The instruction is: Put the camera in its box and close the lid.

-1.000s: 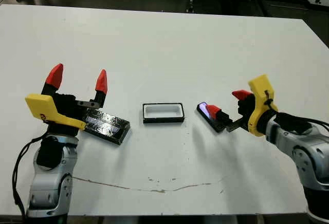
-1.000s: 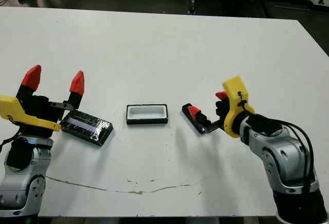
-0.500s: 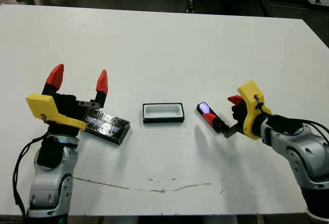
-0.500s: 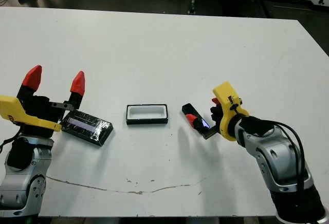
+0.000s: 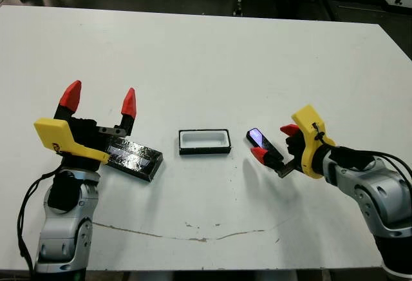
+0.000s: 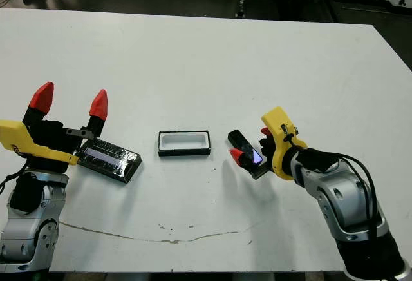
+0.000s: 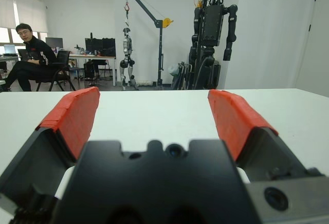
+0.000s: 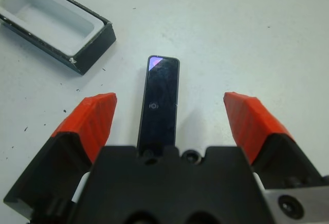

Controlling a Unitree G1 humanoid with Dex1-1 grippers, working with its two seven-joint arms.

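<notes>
Right tool (image 8: pixel 167 118) moved left along desk toward box (image 5: pixel 205 141), now straddling camera (image 8: pixel 160 100) with fingers spread wide; earlier one red finger lay over camera's face.

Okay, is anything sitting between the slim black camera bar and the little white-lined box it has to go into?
Nothing visible does. Only bare white table separates the slim black camera bar, lying flat between the open right gripper's red fingers, from the open black-walled, white-lined box. The glossy black lid lies to the left of the box.
</notes>
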